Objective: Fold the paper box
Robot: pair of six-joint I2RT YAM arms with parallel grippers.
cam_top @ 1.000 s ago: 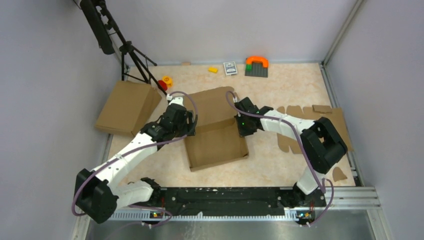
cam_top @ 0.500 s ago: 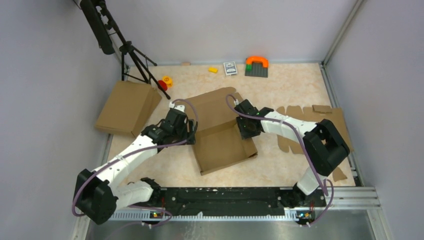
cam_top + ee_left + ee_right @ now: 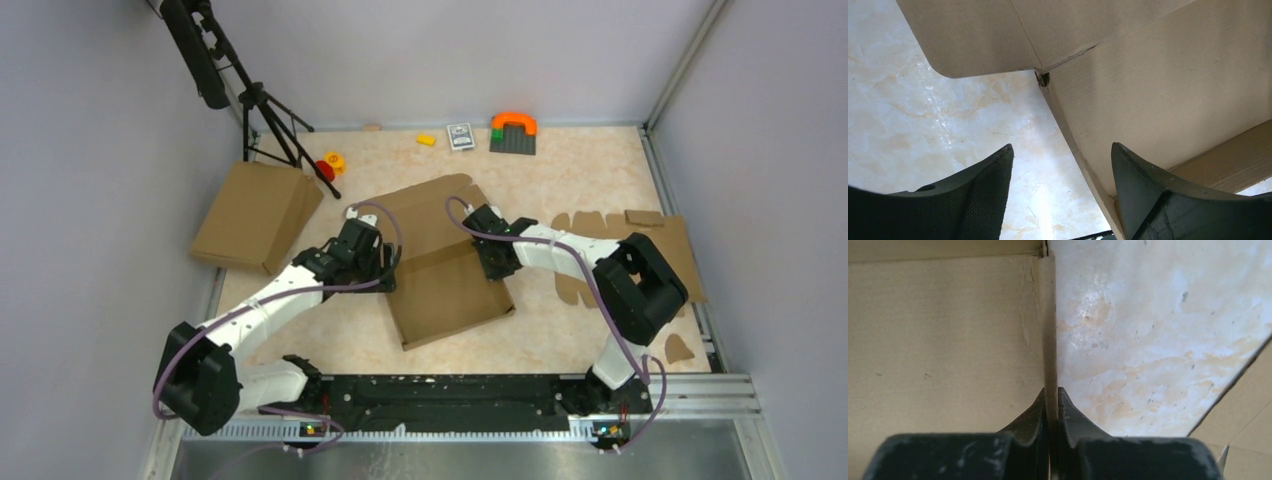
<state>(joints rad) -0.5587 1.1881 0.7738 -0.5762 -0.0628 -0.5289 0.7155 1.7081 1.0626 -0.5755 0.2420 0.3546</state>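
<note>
Box (image 3: 448,290): brown cardboard, at the middle of the surface (image 3: 560,180) between the arms; shallow tray nearer the bases, lid panel laid flat on the far side, not yet closed. Right pincer (image 3: 1050,399): clamped together on the tray's right wall, whose thin edge is seen pinched between the fingertips. The wall is judged to be held so that the tray is steadied while the opposite side is worked. Left pincer (image 3: 1062,150): jaws apart, set astride the left wall near its far corner, one finger over the bare surface, the other over cardboard. No contact can be made out, and a grip on that wall is judged to be in preparation. Top view: the lie of box and arms is given, with another box (image 3: 255,215) well apart at the left and a blank (image 3: 575,288) at the right, but the jaws are hidden by the wrists. Wrist views: the jaw states are supplied, as is the slit where a rounded flap (image 3: 973,45) meets the left wall. The wider layout is not shown.
</note>
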